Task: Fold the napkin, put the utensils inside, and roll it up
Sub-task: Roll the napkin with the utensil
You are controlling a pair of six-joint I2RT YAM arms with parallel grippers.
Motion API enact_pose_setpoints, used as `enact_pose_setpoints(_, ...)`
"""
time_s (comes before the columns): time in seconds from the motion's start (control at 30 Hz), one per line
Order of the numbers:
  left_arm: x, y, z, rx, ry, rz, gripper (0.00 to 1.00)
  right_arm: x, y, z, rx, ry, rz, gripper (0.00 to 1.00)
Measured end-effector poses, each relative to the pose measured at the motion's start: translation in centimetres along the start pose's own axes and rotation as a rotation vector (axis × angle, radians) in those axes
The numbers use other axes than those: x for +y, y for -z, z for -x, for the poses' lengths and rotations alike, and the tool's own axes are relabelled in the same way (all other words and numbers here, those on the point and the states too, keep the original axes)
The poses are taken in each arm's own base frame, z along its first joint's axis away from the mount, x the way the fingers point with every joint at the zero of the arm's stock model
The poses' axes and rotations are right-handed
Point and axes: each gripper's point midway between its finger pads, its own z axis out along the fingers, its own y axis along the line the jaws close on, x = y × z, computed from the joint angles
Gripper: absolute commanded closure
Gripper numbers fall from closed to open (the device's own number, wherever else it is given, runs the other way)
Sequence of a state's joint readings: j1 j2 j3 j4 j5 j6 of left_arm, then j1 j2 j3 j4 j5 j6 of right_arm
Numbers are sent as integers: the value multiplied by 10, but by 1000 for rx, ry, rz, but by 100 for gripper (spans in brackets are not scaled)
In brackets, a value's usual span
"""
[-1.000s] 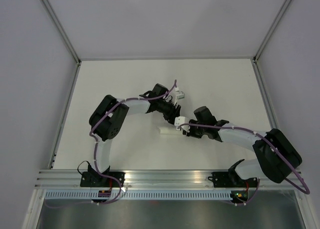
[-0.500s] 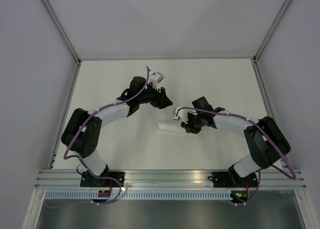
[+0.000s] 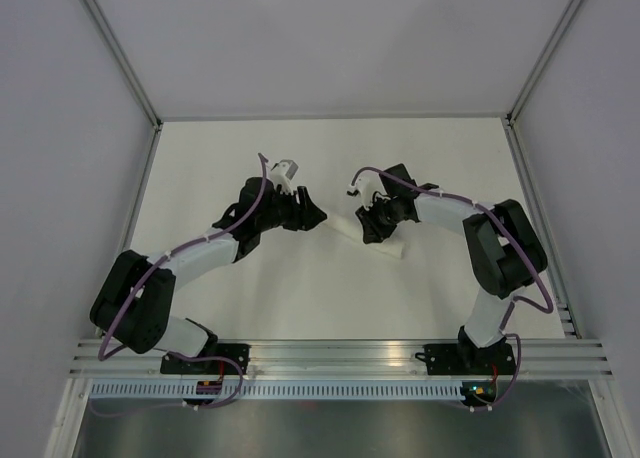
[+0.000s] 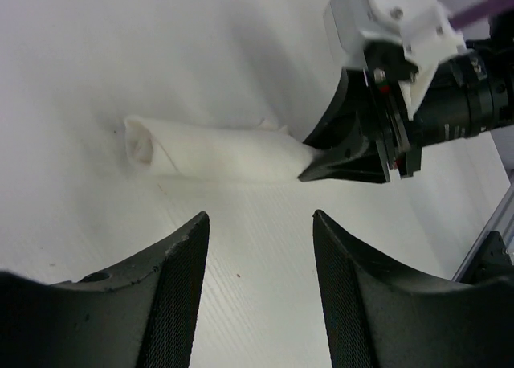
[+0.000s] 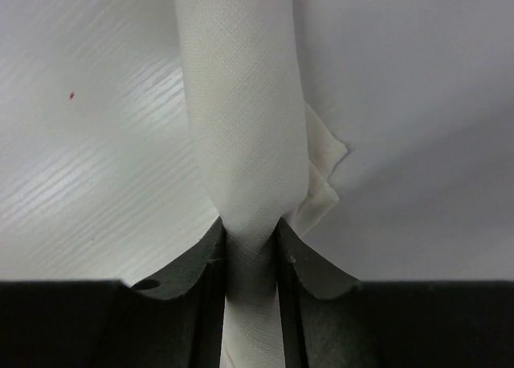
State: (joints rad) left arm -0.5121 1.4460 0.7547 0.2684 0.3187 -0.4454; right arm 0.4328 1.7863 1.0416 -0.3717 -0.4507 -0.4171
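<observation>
shifted farther back and turned slantwise since a second ago, the rolled napkin (image 4: 213, 153) lies right of centre on the tabletop (image 3: 300, 298), pinched across its width in my right pincer (image 5: 250, 238). my left pincer (image 4: 257, 222) hovers near its open end, spread wide, touching nothing.

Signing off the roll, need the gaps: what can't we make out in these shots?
1. No knife shows in any view; if it is inside, the napkin hides it, and the roll's open end in the left wrist view is too blurred to tell.
2. Napkin's other end: right wrist view, covered by the right pincer and cut off by the bottom edge.
3. Top view: napkin too small, partly under the right pincer.
</observation>
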Motion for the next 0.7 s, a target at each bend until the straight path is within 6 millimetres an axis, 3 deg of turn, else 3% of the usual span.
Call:
enact_pose_setpoints(0.23,10,7,-19,15,87,48,41,-18,-14,28,-22,-213,-25,67)
enact_pose_setpoints(0.4,14,5,-18,6,125,75,41,-24,-23,43,-55,-347,-34,67)
enact_pose_setpoints(0.7,36,-27,-6,-17,227,184,43,-28,-35,65,-123,-556,-23,66)
